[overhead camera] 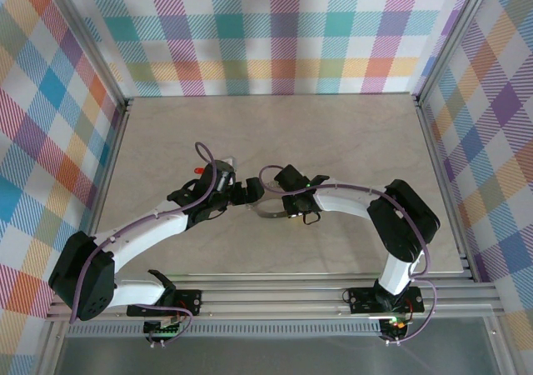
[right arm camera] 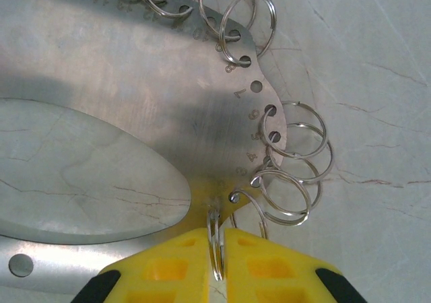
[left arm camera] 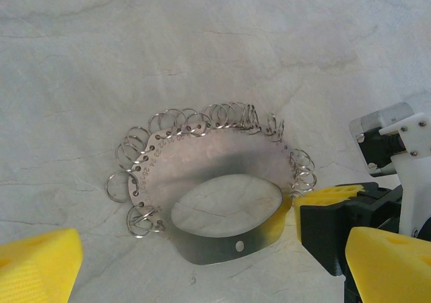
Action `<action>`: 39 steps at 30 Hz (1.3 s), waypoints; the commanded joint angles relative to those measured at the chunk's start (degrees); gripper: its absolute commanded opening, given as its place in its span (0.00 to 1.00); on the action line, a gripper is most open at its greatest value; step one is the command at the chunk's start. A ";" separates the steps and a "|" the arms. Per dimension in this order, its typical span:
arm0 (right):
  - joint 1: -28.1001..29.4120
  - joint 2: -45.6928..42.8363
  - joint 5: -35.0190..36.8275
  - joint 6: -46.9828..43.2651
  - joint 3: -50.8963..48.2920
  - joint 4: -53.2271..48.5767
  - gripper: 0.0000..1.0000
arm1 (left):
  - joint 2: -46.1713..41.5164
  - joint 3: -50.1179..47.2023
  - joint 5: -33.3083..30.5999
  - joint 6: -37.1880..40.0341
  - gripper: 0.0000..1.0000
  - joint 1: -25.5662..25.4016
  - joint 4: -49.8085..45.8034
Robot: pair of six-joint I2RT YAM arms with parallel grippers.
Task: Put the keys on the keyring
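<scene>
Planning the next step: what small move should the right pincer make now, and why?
Probably close on the split ring: the right pincer is still slightly open around it, and it seems hooked through a hole at the plate's edge.

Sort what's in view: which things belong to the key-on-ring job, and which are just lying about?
Job:
- red key
- key rings strung on the metal plate
- ring between the right gripper's fingers
- left gripper, open

Not the job:
- purple cables
- plaid walls
</scene>
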 commanded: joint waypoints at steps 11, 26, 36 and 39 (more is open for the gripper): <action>0.41 -1.45 0.98 -0.88 0.06 -0.99 0.13 | 0.40 -1.04 0.69 -0.45 1.00 0.56 1.68; 0.41 -0.41 1.15 -0.86 -0.12 -0.89 0.13 | 0.58 -1.03 0.69 -0.39 1.00 0.58 1.77; 0.36 -0.08 1.16 -0.88 0.06 -0.89 0.13 | 0.58 -1.02 0.63 -0.44 1.00 0.53 1.85; 0.41 0.12 1.16 -0.88 0.11 -0.97 0.13 | 0.59 -1.05 0.66 -0.45 1.00 0.54 1.85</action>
